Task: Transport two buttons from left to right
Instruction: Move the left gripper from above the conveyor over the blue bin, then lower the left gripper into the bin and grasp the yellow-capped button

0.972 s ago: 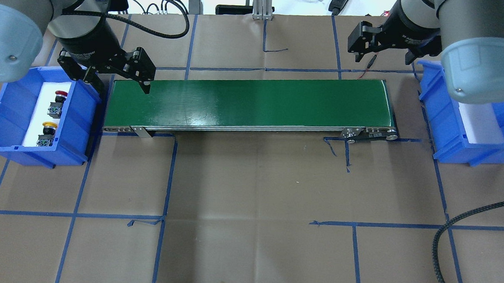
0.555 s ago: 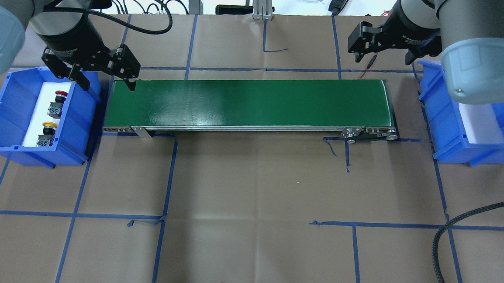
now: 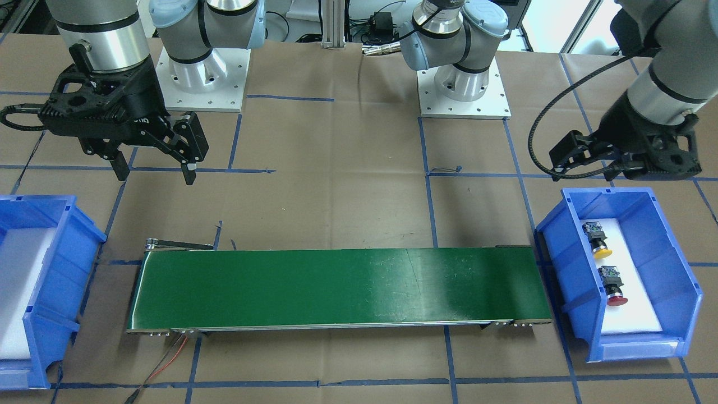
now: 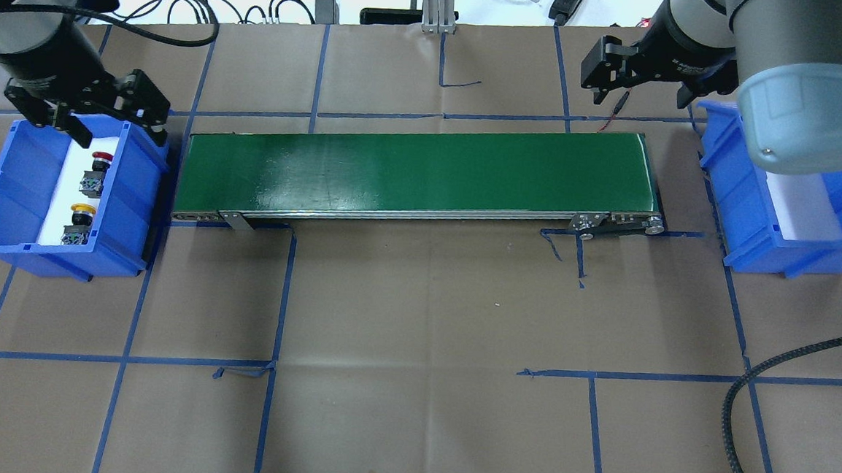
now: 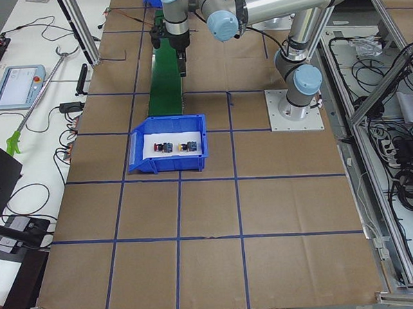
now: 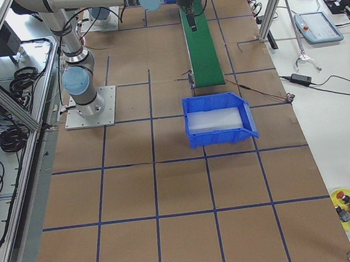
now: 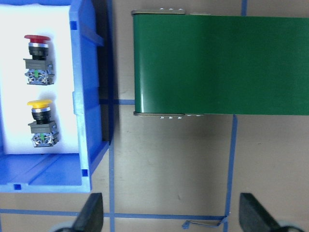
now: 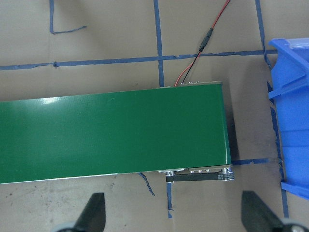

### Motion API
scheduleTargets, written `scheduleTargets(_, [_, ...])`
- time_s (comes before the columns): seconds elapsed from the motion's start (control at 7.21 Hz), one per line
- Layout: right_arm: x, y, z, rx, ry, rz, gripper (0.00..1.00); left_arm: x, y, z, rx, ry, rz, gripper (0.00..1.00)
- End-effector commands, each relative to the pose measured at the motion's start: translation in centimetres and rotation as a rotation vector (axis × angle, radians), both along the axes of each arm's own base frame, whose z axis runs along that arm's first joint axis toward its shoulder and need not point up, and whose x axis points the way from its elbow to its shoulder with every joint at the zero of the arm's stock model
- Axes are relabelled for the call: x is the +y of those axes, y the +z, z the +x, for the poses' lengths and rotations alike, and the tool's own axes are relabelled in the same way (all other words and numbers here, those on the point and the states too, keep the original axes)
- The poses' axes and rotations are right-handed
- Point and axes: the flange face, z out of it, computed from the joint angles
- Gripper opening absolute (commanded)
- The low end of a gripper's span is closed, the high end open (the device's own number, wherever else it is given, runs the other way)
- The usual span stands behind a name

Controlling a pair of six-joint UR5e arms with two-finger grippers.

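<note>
Brown paper gridded with blue tape covers the bench [image 3: 359,196]. From the operators' side, the belt [image 3: 336,289] runs lengthwise between two bins, so I judge it is there to carry whatever I set on it. The left bin [image 3: 667,252], at my left end of the bench, holds both buttons on a white pad. The yellow button [image 3: 599,242] lies nearer me and the red button [image 3: 613,287] lies toward the far edge, each on its side with its cap pointing away from me. My left fingers [image 3: 569,150] hang spread beside that bin, gripping nothing. My right fingers [image 3: 189,157] hang spread near the right bin [image 3: 33,201].

From overhead, my left fingers are wide, high beside the left bin.

From the left end, the buttons lie apart, leaving room for a finger on either side.

From the right end, neither button is in the right bin.

My left wrist sees both buttons off to one side of my wide fingertips, so I judge I must shift across before descending.

My right wrist looks down past wide fingertips on the belt's right end, beside the right bin, where I judge deliveries should arrive.
</note>
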Motion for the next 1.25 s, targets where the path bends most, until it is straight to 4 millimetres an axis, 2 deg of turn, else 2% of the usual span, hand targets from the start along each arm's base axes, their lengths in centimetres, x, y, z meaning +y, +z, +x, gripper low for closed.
scheduleTargets(0.0, [0.0,0.0,0.0,0.000,0.000,0.001,1.00,0.9,-1.6,8.3,0.022,-0.033,0.024,1.00])
scheduleTargets(0.28, [0.0,0.0,0.0,0.000,0.000,-0.002,1.00,1.0,-2.9,13.6,0.030,-0.059,0.024,1.00])
scheduleTargets(0.42, [0.0,0.0,0.0,0.000,0.000,-0.004,1.00,1.0,-4.2,15.1,0.036,-0.049,0.029,1.00])
scheduleTargets(0.69, [0.0,0.0,0.0,0.000,0.000,-0.004,1.00,0.3,-5.9,15.7,0.011,-0.048,-0.013,1.00])
scheduleTargets(1.11, [0.0,0.0,0.0,0.000,0.000,-0.004,1.00,-0.7,-11.0,15.4,0.038,-0.043,-0.032,1.00])
